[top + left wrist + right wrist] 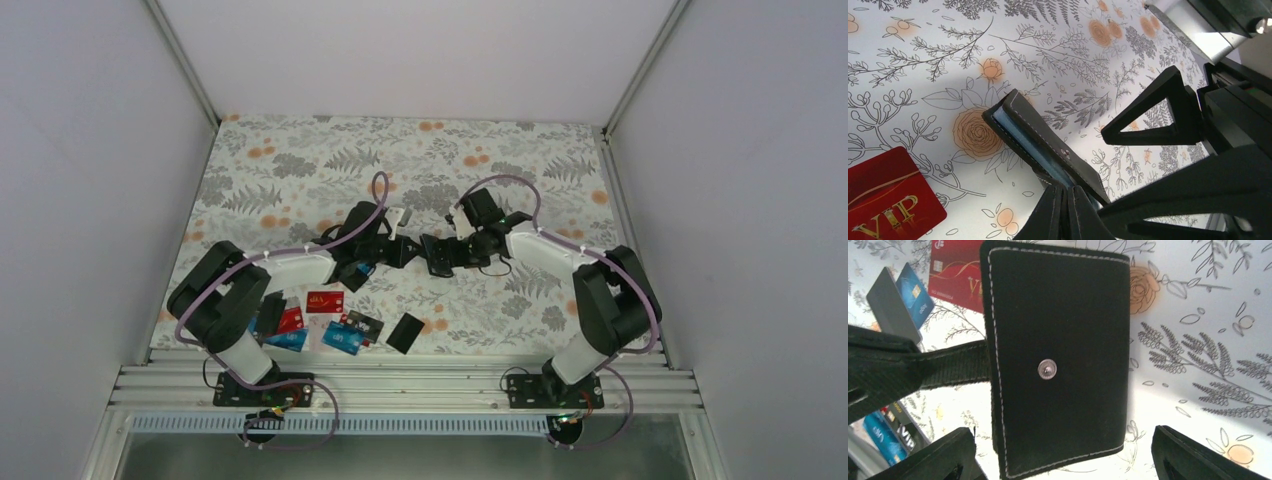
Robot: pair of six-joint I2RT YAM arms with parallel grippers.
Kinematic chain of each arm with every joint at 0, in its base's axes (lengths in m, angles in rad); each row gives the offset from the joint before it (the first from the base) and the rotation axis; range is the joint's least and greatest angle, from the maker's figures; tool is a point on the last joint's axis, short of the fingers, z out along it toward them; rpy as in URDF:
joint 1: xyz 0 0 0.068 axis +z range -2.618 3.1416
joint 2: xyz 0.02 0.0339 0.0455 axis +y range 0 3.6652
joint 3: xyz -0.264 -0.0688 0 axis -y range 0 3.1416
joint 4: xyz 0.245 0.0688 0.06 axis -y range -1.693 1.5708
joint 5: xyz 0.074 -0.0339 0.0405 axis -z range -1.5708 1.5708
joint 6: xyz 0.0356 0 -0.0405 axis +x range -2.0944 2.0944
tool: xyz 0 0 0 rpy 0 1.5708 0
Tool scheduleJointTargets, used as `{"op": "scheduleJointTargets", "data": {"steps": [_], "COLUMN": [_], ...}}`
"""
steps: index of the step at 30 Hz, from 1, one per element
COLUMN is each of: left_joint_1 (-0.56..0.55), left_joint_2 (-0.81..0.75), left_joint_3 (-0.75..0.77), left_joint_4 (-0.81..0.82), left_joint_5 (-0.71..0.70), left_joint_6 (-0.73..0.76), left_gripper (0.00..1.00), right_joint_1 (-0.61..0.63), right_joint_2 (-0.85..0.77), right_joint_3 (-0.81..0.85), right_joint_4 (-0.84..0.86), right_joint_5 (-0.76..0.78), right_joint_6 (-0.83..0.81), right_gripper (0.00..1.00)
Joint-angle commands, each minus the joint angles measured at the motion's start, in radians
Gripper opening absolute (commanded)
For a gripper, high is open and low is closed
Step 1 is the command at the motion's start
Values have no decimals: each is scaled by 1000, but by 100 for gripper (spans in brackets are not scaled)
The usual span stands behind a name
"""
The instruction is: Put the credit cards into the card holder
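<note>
Tabletop (290, 165): covered with a floral print in grey and orange.

Credit cards (325, 302): red, blue and black, scattered flat at the near left edge, beside the left arm (225, 300). One black card (405, 333) is set slightly apart at the right of the group.

Left hand (1064, 195): closed on the card holder (1040, 137), which is pinched at one end and held folded above the tabletop at mid-field. A blue-grey lining is shown along its edge. A red card (890, 200) printed "VIP" is seen lying below and beside it.

Card holder, outer face, as seen from the right wrist: black, edged with pale stitching, fitted with a metal snap stud (1047, 369).

Right hand (1063, 440): open, its fingers spread wide to either side of the card holder's end. It is placed facing the left hand, just to its right.
</note>
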Motion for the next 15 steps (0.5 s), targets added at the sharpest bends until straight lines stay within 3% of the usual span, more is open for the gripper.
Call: {"op": "scheduleJointTargets", "data": {"steps": [1, 7, 15], "left_joint_1": [-7, -14, -17], "left_joint_2": [-28, -31, -35], "left_joint_3": [6, 9, 6], "left_joint_4": [7, -4, -18], "left_joint_5": [-4, -12, -27], "left_joint_6": [17, 23, 28], "left_gripper": [2, 3, 2], "right_joint_1": [20, 26, 26], "right_joint_2": [37, 74, 41], "right_joint_3": [50, 54, 66], "right_joint_4": [-29, -11, -35], "right_joint_5": [78, 95, 198], "right_joint_6": [-16, -2, 29], "right_gripper": [87, 78, 53]}}
